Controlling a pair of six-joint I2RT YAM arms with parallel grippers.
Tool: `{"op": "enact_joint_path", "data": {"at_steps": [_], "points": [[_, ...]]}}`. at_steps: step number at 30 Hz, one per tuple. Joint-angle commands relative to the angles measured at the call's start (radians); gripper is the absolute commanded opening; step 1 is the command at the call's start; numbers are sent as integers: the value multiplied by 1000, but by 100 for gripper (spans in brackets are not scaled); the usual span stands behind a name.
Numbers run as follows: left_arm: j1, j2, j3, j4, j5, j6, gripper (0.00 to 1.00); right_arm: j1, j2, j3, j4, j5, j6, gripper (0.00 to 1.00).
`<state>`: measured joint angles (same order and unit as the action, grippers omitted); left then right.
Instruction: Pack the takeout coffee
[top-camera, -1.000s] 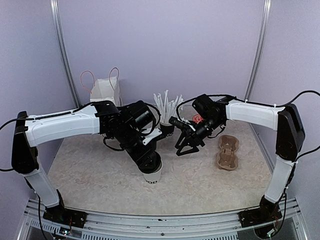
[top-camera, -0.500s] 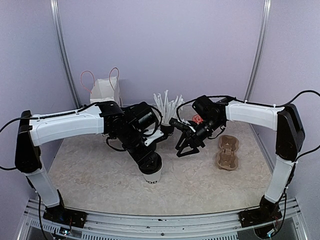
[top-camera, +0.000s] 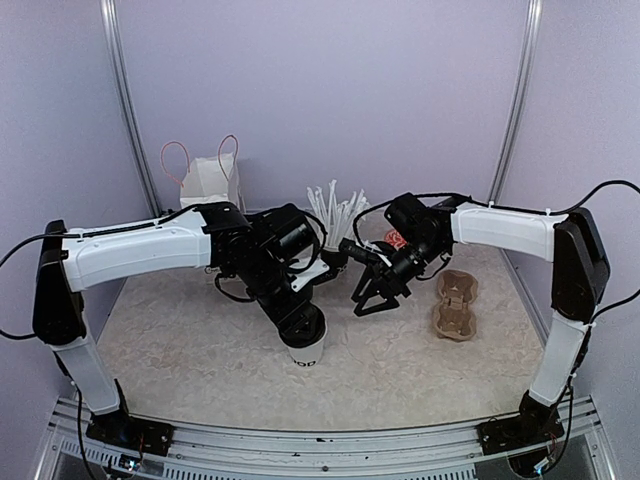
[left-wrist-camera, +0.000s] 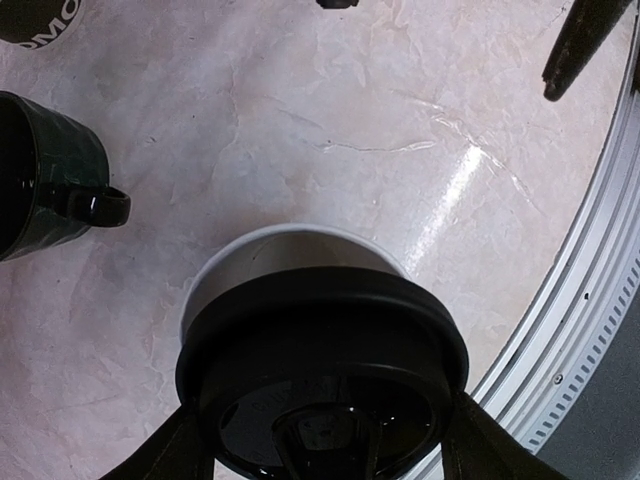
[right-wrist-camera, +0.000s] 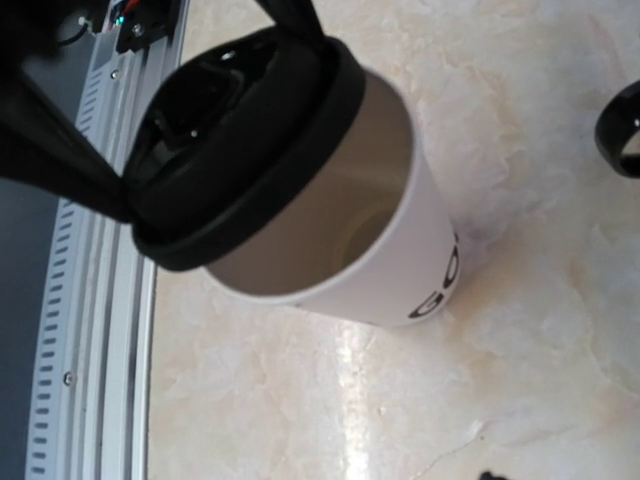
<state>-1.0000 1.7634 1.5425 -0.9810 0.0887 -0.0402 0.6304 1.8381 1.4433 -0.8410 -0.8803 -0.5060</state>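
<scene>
left gripper (top-camera: 298, 322): clamps black lid (left-wrist-camera: 320, 340) askew over white cup (right-wrist-camera: 400, 240) rim | right gripper (top-camera: 373, 298): spread open, holds nothing

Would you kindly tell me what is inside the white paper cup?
Bare inner wall and bottom show in the white cup; the black lid, held by the left gripper, hides the rest.

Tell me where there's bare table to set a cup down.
Free: the near-left tabletop beside the white cup, and the near strip between that cup and the cardboard carrier. Crowded: mid-table around the straws and right gripper.
</scene>
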Motion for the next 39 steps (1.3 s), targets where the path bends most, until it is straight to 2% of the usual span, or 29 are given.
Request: {"op": "enact_joint_path", "data": {"at_steps": [1,9,15,27,28,29,34,37,39], "points": [[-2,30,35,9,-10,14,69,9,-23,-11,0,-2,1,66],[-3,71,83,-1,-28,8,70,8,-33,-26,11,-2,7,67],[-2,96,99,27,-48,-21,78,6,-34,-29,11,-3,12,67],[-14,111,113,53,-85,-74,86,5,-33,-30,12,-3,17,68],[-16,109,118,44,-84,-77,96,6,-33,-29,13,-3,19,68],[-20,105,127,33,-112,-78,99,5,-31,-29,13,-4,22,68],[-29,38,128,16,-207,-112,99,5,-28,-51,55,-36,93,70],[-19,-38,64,65,-295,-176,99,5,-23,-71,92,-58,149,72],[11,-87,-27,120,-284,-217,99,9,-19,-84,121,-67,186,74]]}}
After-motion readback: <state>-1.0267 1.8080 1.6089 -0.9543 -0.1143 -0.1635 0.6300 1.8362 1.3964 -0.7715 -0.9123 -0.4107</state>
